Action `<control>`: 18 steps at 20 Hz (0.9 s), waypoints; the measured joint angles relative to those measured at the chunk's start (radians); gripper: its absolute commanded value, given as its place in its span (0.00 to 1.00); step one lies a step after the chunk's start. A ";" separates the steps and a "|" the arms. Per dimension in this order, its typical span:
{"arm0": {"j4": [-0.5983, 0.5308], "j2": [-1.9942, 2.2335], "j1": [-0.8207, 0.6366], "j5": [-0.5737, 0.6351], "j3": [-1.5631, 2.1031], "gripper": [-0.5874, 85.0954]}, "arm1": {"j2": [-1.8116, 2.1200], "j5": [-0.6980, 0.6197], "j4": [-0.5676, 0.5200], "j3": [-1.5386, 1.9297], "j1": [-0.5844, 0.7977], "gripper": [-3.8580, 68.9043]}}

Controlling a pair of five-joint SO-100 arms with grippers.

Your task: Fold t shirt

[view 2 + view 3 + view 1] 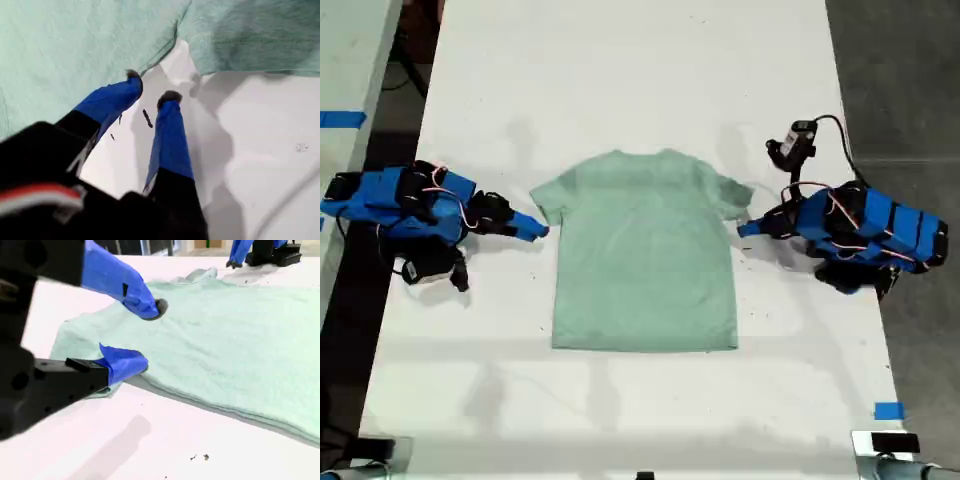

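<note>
- Pale mint-green t shirt [645,260] flat, spread on the white table [620,60], neck toward the exterior view's top, hem toward its bottom, both short sleeves out to the sides.
- My first gripper [745,229] at the exterior view's right, low over the table, pointing at the spot where that side's sleeve meets the body.
- In the first wrist view, my first gripper [150,86] with jaws a little apart and nothing between them but bare table; one fingertip [133,76] right at the edge of the t shirt [75,45], the other just short of it.
- My second gripper [540,231] at the exterior view's left, tip at the outer edge of the other sleeve.
- In the second wrist view, my second gripper [149,335] with jaws wide apart, one finger above the sleeve of the t shirt [240,335], the other low at the sleeve's edge; no clamp on the cloth, actual contact impossible to tell.
- Blue tape strip [888,411] on the table near the exterior view's lower right corner.
</note>
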 measured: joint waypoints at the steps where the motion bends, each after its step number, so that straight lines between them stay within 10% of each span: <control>1: 0.000 0.000 0.000 -0.002 0.000 0.01 | 0.000 0.002 0.000 0.000 -0.002 0.07; 7: 0.000 0.000 -0.106 -0.023 0.002 0.01 | 0.000 0.614 0.000 0.000 -0.032 0.07; 14: 0.009 0.000 -0.104 -0.081 -0.008 0.01 | -0.005 0.649 0.043 -0.023 -0.066 0.07; 18: 0.011 0.000 -0.104 -0.084 -0.012 0.01 | -0.399 0.434 0.078 -0.344 0.067 0.07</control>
